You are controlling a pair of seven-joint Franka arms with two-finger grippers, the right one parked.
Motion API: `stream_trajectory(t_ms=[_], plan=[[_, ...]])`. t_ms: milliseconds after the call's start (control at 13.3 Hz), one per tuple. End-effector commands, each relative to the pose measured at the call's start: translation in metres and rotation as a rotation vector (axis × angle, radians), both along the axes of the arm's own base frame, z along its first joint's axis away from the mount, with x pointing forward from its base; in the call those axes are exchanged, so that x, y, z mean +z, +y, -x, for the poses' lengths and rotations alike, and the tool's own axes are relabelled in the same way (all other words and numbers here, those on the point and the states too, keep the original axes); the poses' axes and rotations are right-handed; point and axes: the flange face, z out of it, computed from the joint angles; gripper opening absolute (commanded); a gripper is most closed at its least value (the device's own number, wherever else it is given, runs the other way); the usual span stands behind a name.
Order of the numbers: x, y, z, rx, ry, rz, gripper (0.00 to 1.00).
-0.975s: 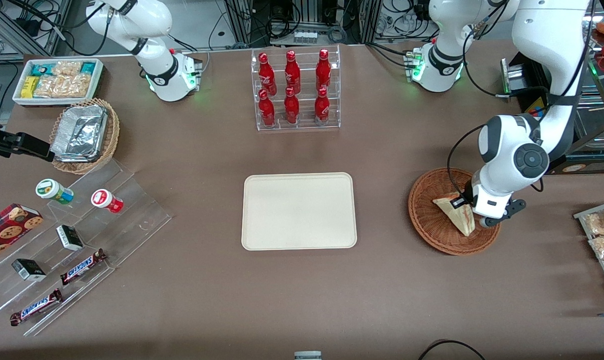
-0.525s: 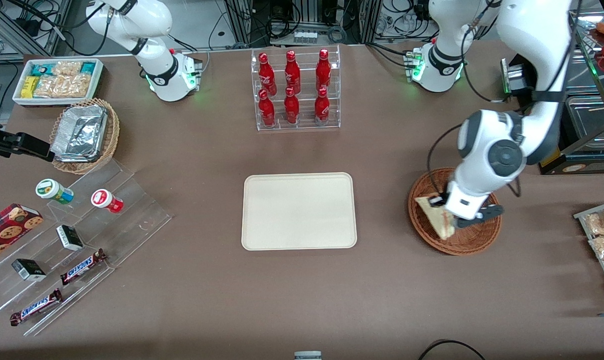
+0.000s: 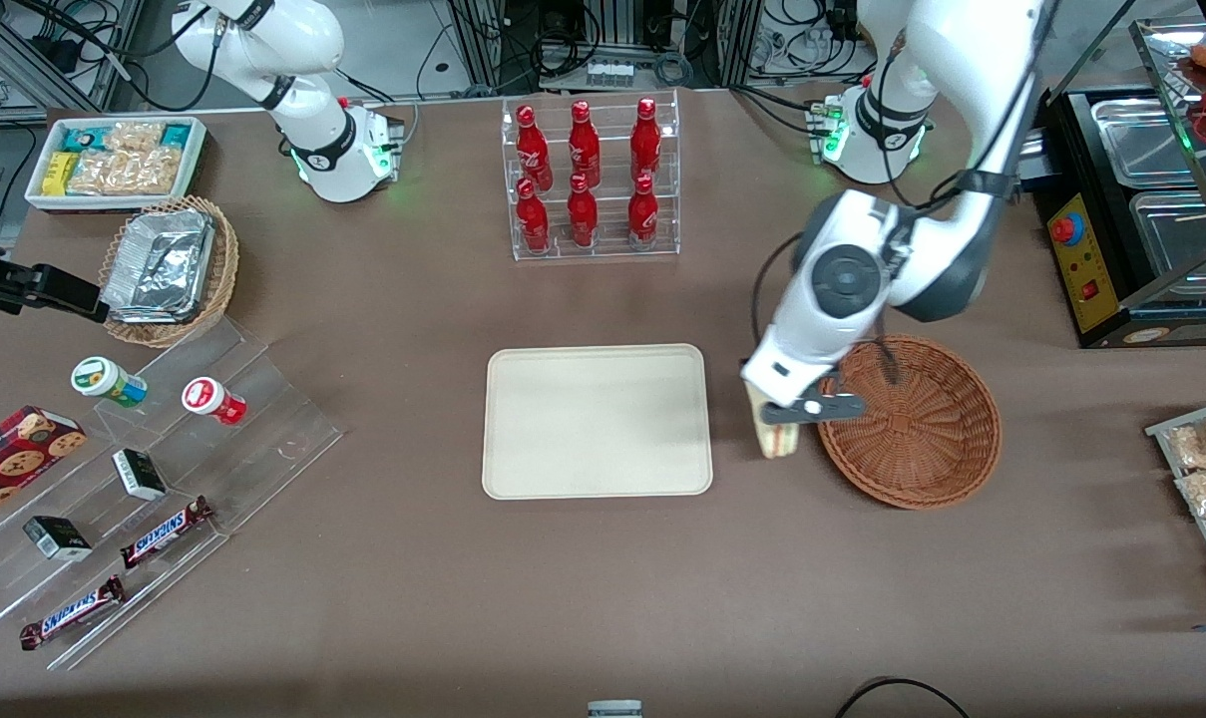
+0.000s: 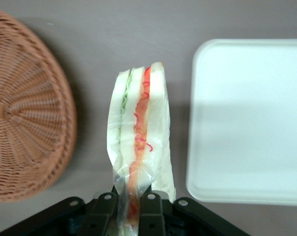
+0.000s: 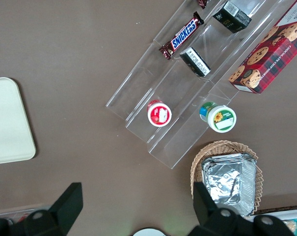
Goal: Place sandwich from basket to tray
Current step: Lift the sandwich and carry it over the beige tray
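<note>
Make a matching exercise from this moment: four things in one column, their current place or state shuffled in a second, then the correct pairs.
Things:
1. sandwich
2. basket
3. tray
4. end effector

States:
A. woven, nothing in it
B. flat, cream, nothing on it
C. shut on the wrapped wedge
D. held above the table between basket and tray

Pairs: 1-D, 2-A, 3-B, 4-C
</note>
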Motion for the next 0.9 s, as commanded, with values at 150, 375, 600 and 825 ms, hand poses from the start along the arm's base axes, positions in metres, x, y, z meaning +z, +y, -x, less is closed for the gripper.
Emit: stream_trajectory(t_ms=[150, 375, 600, 825], plan=[[-0.004, -0.097, 0.008, -0.11, 0.006, -0.013, 0.0], [-0.023, -0.153, 0.012, -0.098, -0.024, -0.055, 0.0], [-0.051, -0.186, 0.011, -0.076, -0.052, -0.076, 0.0], [-0.073, -0.196, 0.006, -0.096, -0.065, -0.094, 0.0]])
